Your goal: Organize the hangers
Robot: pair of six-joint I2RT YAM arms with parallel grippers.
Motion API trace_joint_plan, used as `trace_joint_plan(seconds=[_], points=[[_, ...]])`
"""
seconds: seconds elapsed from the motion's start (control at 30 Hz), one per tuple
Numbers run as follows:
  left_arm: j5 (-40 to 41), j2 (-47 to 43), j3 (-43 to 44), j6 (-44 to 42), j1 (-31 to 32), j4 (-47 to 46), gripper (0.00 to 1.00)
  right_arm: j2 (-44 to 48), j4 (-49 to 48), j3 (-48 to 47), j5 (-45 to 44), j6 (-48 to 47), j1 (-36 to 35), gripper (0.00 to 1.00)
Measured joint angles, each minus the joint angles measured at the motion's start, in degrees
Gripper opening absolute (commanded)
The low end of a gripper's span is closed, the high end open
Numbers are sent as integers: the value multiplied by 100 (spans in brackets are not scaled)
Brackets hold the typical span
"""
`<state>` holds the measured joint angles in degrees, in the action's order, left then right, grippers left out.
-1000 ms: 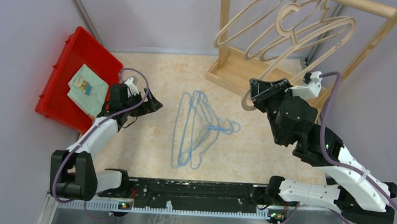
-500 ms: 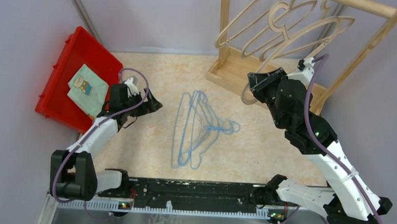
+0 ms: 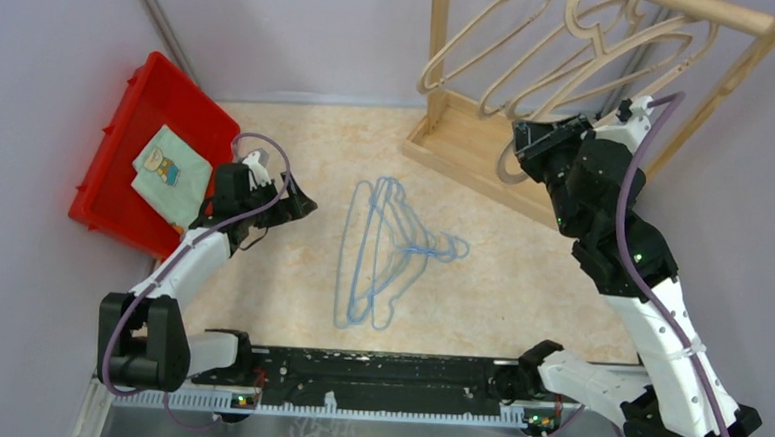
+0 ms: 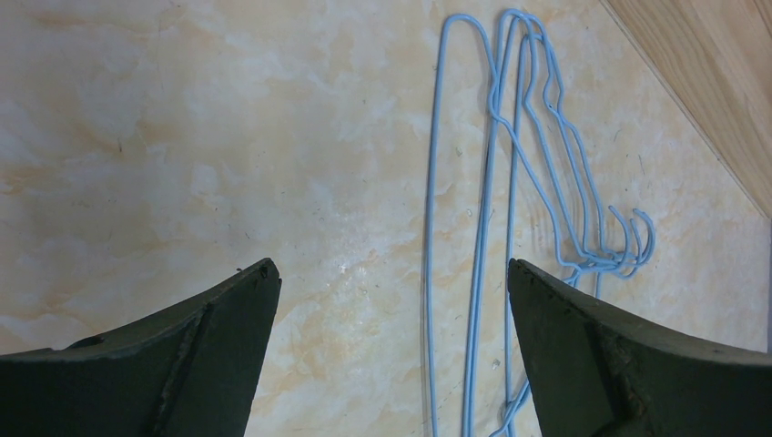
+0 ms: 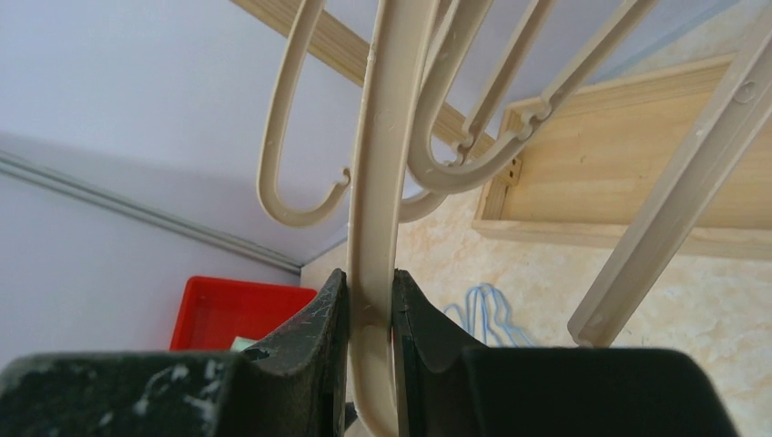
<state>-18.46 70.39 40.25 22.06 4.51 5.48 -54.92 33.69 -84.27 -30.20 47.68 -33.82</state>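
Observation:
Several thin light-blue wire hangers [image 3: 387, 249] lie in a pile on the table's middle, hooks to the right; they also show in the left wrist view [image 4: 519, 209]. Several beige wooden hangers [image 3: 572, 58] hang on the wooden rack. My right gripper [image 3: 529, 146] is shut on the lower end of one beige hanger [image 5: 375, 228], raised beside the rack. My left gripper [image 3: 299, 202] is open and empty, low over the table left of the blue hangers [image 4: 391, 273].
A red bin [image 3: 132, 135] holding a folded light-green cloth [image 3: 171, 172] sits at the left. The tall wooden rack [image 3: 468, 133] with its base stands at the back right. Walls close in on both sides.
My right gripper has moved the beige hanger back and slightly to the right, toward the rack's rail. The left arm and the blue hangers have not moved.

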Motion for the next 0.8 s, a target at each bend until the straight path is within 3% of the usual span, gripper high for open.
trace_joint_plan(seconds=[0.3,0.8], points=[[20,0,0,-7,0,2,100,-201,-118,-201,398,37,483,0],[92,0,0,-116,0,7,100,-210,-922,380,1790,706,2046,0]])
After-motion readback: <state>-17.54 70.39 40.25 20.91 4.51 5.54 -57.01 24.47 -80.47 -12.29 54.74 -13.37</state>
